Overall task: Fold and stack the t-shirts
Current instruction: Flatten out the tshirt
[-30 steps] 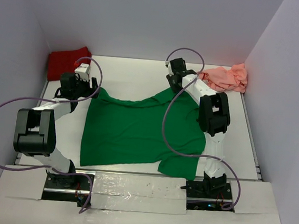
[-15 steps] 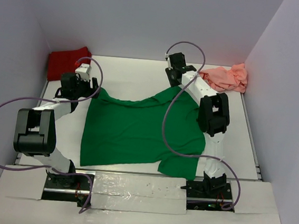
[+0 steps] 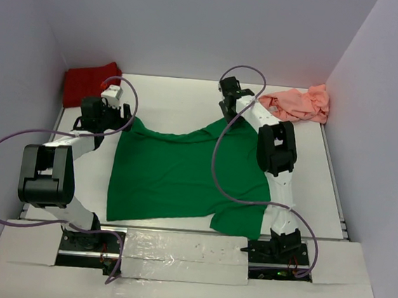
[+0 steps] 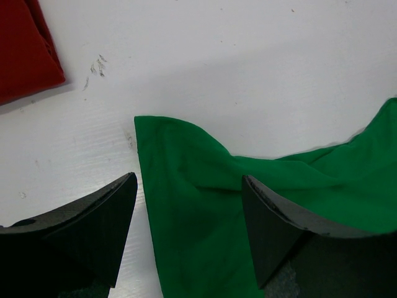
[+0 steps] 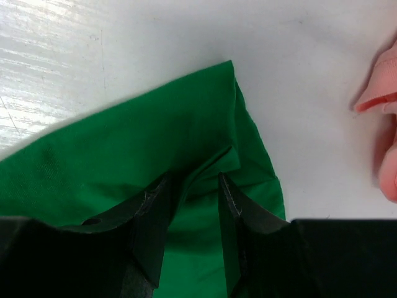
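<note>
- green t-shirt (image 3: 175, 175): lying spread flat in the middle of the table (image 3: 176, 97); not yet folded; its outline is staying as it was a second ago
- right gripper (image 5: 193, 180): the one item changing; over the last second the right arm has been drawing its elbow inward and carrying the wrist slightly left along the far edge of the green t-shirt; it is now sitting over the cloth just inside the far right corner; its fingers are standing a little apart, straddling a small raised crease; no pinch is showing, so it is counting as unclosed
- left gripper (image 4: 187, 183): keeping its place over the far left corner of the green t-shirt; jaws standing wide with the cloth lying between them; gripping nothing
- dark red t-shirt (image 3: 91, 82): lying folded in the far left corner of the table, apart from the green one; untouched
- salmon pink t-shirt (image 3: 300, 104): lying crumpled in the far right corner; its edge is showing at the right of the right wrist view, apart from the green cloth
- meaning for the task, as a judgement: the right arm is catching up with the left, so both far corners are being lined up for a first fold; both grippers are still needing to close; stacking is not begun
</note>
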You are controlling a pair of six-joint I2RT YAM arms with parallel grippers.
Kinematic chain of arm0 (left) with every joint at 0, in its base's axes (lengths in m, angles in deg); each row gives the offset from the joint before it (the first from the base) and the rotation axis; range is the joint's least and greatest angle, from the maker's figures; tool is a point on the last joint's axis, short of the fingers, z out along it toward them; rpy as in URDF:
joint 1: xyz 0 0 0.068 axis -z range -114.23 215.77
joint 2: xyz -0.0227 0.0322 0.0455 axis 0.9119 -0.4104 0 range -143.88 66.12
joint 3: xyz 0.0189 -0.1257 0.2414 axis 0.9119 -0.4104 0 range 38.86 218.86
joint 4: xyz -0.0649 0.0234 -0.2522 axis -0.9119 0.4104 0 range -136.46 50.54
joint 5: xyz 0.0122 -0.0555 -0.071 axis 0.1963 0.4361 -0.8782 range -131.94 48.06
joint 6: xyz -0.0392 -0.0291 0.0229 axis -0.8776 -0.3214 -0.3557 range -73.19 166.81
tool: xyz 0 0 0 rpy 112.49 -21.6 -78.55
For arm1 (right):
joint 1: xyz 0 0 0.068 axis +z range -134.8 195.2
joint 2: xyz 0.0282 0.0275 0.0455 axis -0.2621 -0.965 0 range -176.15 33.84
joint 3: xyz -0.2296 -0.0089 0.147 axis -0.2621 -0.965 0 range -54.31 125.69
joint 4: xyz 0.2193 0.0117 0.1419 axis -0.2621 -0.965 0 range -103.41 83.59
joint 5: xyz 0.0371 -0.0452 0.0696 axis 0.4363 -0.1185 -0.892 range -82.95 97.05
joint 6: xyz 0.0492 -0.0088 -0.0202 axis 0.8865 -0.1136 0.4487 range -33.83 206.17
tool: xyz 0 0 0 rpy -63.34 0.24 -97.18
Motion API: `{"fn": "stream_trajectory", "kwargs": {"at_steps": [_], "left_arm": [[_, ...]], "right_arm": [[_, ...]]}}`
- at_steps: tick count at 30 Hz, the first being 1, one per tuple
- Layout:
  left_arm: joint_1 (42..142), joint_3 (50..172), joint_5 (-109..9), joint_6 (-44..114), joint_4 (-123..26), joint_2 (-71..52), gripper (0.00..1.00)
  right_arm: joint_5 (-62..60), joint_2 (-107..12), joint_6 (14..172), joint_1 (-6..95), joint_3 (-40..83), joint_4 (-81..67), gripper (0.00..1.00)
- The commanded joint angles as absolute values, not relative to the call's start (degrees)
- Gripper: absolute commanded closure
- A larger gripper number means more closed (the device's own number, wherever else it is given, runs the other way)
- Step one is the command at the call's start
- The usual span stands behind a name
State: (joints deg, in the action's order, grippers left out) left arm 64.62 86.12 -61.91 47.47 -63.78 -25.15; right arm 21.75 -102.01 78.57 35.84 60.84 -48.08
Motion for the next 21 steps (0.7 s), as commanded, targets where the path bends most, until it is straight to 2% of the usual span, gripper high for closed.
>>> {"fn": "stream_trajectory", "kwargs": {"at_steps": [1, 7, 10, 14, 15, 21], "left_arm": [[64.98, 86.14, -63.39, 48.21, -65.09, -24.59, 0.23], [64.98, 85.96, -63.21, 48.56, -65.09, -24.15, 0.23], [64.98, 85.96, -63.3, 48.57, -64.92, -23.97, 0.23], [64.98, 86.14, -63.21, 48.57, -64.65, -23.8, 0.23], [64.98, 86.14, -63.21, 48.57, -64.74, -23.8, 0.23], [64.98, 86.4, -62.95, 48.65, -64.3, -23.53, 0.24]], "right_arm": [[23.4, -101.07, 79.49, 36.11, 62.59, -49.74, 0.57], [23.22, -101.07, 79.75, 36.11, 62.15, -49.83, 0.6], [22.7, -100.89, 80.1, 36.11, 62.15, -50.18, 0.7], [21.9, -100.54, 80.54, 36.11, 61.97, -50.71, 0.96], [21.9, -100.54, 80.63, 36.03, 61.97, -50.88, 1.0], [21.73, -99.14, 80.54, 36.11, 60.04, -49.66, 1.0]]}}
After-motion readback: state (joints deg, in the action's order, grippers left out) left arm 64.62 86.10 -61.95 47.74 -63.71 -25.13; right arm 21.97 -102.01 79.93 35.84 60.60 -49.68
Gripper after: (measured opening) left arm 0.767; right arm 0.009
